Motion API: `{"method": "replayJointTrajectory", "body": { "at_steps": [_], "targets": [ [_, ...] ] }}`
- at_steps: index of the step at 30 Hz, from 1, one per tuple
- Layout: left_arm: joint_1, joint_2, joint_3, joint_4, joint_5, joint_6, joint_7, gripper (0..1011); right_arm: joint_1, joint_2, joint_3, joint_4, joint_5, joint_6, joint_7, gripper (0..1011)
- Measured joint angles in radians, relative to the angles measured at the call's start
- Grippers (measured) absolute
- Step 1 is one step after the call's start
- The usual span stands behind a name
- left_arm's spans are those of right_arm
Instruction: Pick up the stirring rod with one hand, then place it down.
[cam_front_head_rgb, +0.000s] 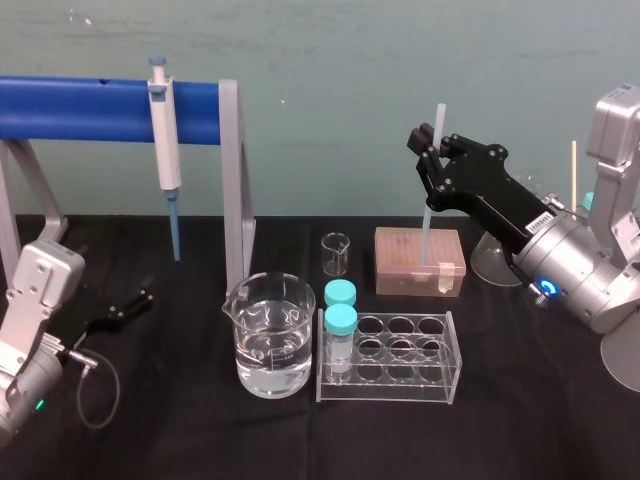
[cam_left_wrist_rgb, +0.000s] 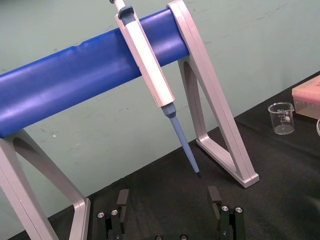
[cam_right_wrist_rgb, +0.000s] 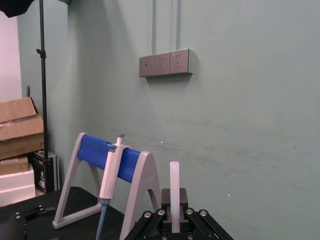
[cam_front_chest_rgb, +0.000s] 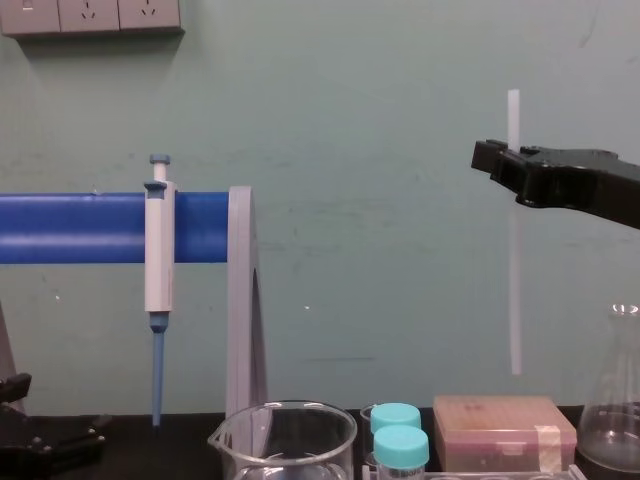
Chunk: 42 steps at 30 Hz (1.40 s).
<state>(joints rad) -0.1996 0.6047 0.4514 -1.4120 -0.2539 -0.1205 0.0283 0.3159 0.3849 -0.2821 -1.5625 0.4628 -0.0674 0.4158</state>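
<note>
The stirring rod (cam_front_head_rgb: 428, 225) is a thin white translucent stick held upright in the air above the pink box (cam_front_head_rgb: 420, 260). My right gripper (cam_front_head_rgb: 427, 158) is shut on its upper part, reaching in from the right. In the chest view the stirring rod (cam_front_chest_rgb: 514, 280) hangs well clear of the pink box (cam_front_chest_rgb: 505, 428), with the right gripper (cam_front_chest_rgb: 503, 166) near its top. The right wrist view shows the rod's top end (cam_right_wrist_rgb: 174, 180) sticking up between the fingers (cam_right_wrist_rgb: 192, 214). My left gripper (cam_left_wrist_rgb: 168, 197) rests open and parked low at the left (cam_front_head_rgb: 120, 308).
A white-and-blue pipette (cam_front_head_rgb: 165, 150) hangs on the blue-barred stand (cam_front_head_rgb: 100, 105). A beaker of water (cam_front_head_rgb: 268, 335), a small empty beaker (cam_front_head_rgb: 336, 254) and a clear tube rack (cam_front_head_rgb: 390, 355) with two blue-capped tubes stand in front. A glass flask (cam_front_chest_rgb: 612, 420) is at the right.
</note>
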Motion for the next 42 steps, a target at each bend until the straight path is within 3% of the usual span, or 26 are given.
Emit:
{"method": "replayJointTrajectory", "body": {
  "at_steps": [42],
  "targets": [
    [0.0, 0.0, 0.0, 0.0, 0.0, 0.0, 0.0, 1000, -0.004, 0.016, -0.009, -0.006, 0.002, 0.007, 0.012, 70]
  ]
}}
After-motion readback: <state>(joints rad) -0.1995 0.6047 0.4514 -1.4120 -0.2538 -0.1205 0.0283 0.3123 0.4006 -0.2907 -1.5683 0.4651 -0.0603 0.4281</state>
